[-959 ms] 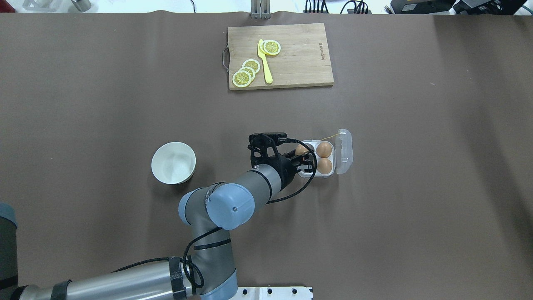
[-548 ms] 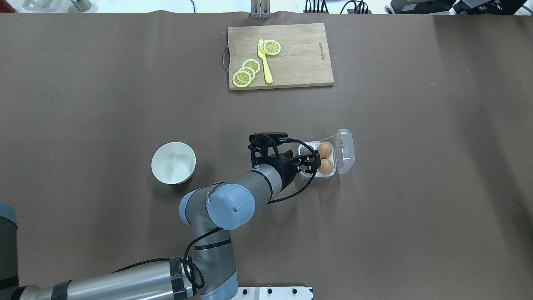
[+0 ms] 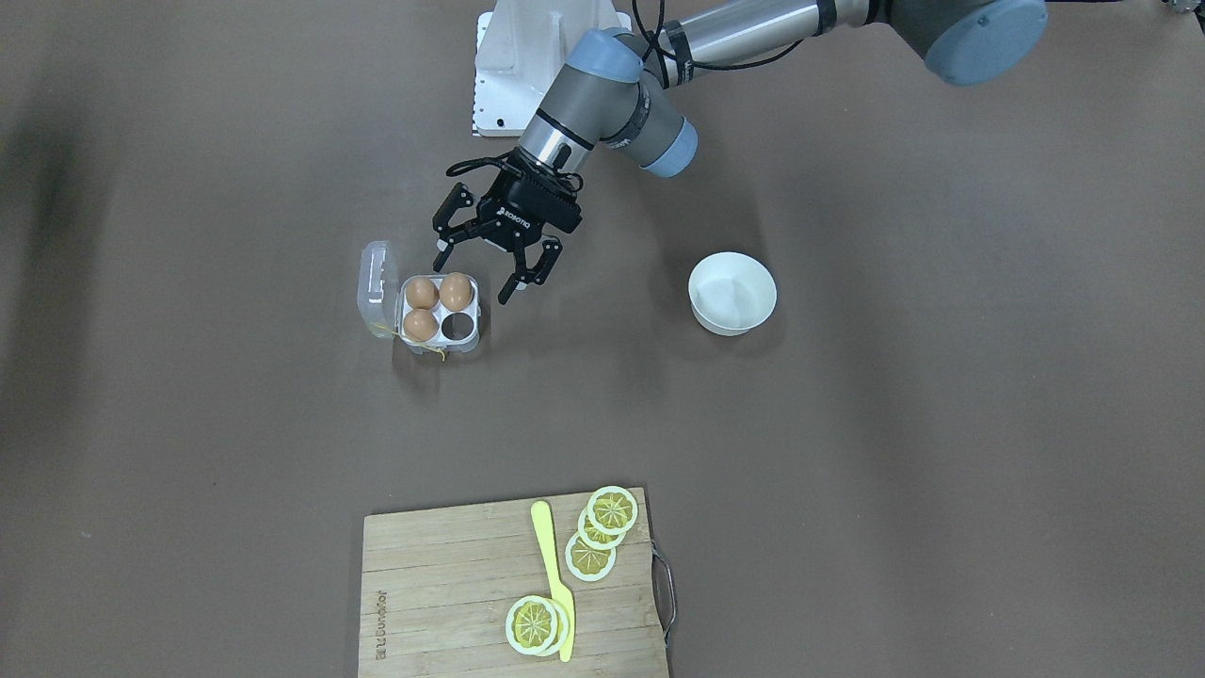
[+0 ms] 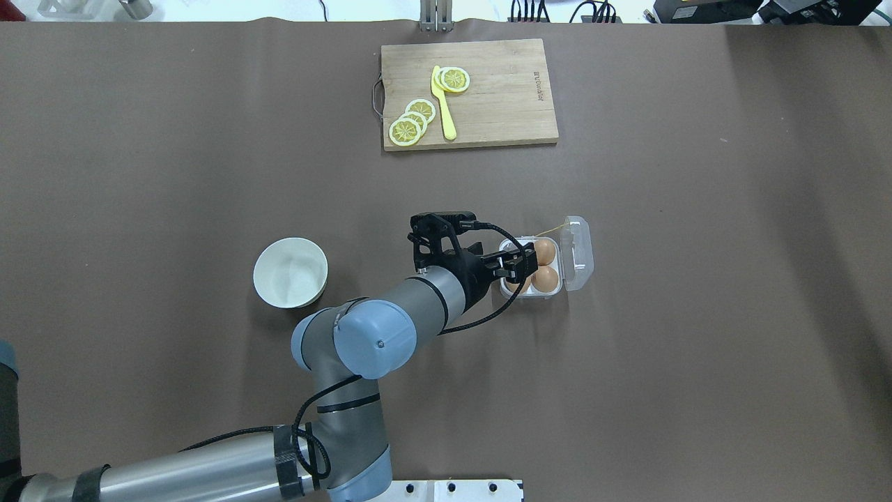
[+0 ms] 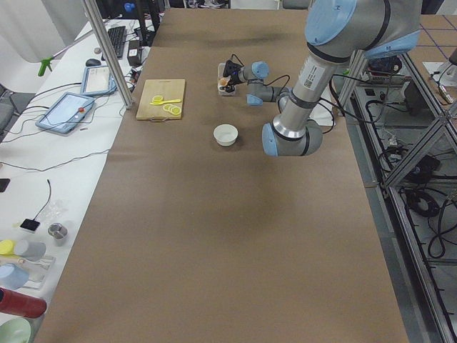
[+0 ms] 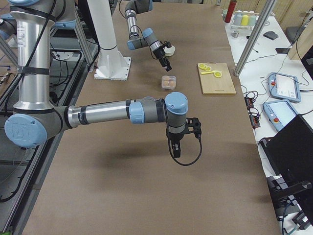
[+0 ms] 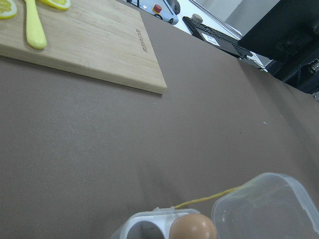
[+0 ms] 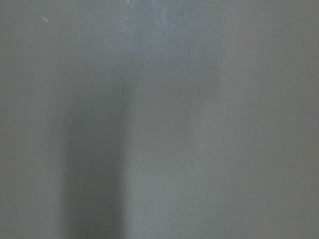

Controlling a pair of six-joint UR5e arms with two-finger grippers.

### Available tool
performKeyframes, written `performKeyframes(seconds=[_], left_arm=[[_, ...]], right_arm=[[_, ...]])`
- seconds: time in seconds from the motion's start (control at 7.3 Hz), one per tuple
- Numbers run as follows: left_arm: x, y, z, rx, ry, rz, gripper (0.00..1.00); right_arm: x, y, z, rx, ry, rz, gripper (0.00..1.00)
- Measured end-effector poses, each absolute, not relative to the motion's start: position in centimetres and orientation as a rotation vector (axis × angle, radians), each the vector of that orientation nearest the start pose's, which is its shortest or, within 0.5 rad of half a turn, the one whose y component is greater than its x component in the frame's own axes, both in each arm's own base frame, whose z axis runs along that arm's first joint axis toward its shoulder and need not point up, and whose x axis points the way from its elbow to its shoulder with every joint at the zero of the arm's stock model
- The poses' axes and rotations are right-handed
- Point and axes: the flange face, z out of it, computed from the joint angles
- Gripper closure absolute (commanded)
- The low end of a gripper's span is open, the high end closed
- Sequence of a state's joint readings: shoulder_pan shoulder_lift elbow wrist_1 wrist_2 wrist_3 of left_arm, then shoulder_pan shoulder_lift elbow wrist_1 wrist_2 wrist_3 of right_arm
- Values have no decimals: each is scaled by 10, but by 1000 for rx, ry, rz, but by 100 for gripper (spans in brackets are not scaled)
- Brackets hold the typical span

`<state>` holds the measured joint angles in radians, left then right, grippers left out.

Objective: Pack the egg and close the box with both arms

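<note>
The clear box [image 3: 440,345] stands open, its lid [image 3: 375,276] folded out to the side. Three orange-brown eggs lie in its cells: two in the row by the lid [image 3: 421,293] [image 3: 420,325], one [image 3: 456,291] in the cell nearest my base. The fourth cell [image 3: 458,326] is empty. My left gripper [image 3: 475,275] is open and empty, just above the box's near edge. From overhead, this gripper [image 4: 519,270] covers part of the box [image 4: 550,293]. The left wrist view shows one egg [image 7: 193,227], the lid [image 7: 269,206] and a yellow thread [image 7: 209,198]. My right gripper [image 6: 177,147] hangs over bare table, far from the box; it is empty, but I cannot tell whether it is open or closed.
An empty white bowl [image 4: 290,272] stands on the robot's left of the box. A wooden cutting board [image 4: 502,104] with lemon slices [image 4: 411,122] and a yellow knife [image 4: 443,104] lies at the far side of the table.
The egg that was between my left gripper's fingers now lies in the box's near cell. The gripper has let go and drawn back slightly. The box has slid a little toward its lid side.
</note>
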<state>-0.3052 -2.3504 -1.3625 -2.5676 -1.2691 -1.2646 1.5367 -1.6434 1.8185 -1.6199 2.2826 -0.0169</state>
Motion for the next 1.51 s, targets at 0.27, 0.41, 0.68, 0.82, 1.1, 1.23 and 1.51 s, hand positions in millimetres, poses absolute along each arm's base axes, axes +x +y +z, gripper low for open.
performKeyframes(seconds=[0.27,0.41,0.68,0.82,1.1,1.23,1.51], left_arm=[[586,-400,160,633,1388,-154,6],[550,-420,164,597,1347,-97,6],[467,-469,182,567,1232,66,7],[422,-501,196,541,1180,143,7],[328,-563,221,469,1085,270,7],[285,-587,233,440,1043,297,7],[191,-636,276,386,1005,305,4]], right_arm=[[53,-466,582,112,-706,-92,0],[53,-466,581,107,-703,-90,0],[53,-469,573,104,-702,-89,0],[53,-471,564,120,-704,-95,0],[52,-479,541,166,-708,-113,0],[52,-484,530,190,-707,-123,0],[51,-490,512,226,-701,-138,0]])
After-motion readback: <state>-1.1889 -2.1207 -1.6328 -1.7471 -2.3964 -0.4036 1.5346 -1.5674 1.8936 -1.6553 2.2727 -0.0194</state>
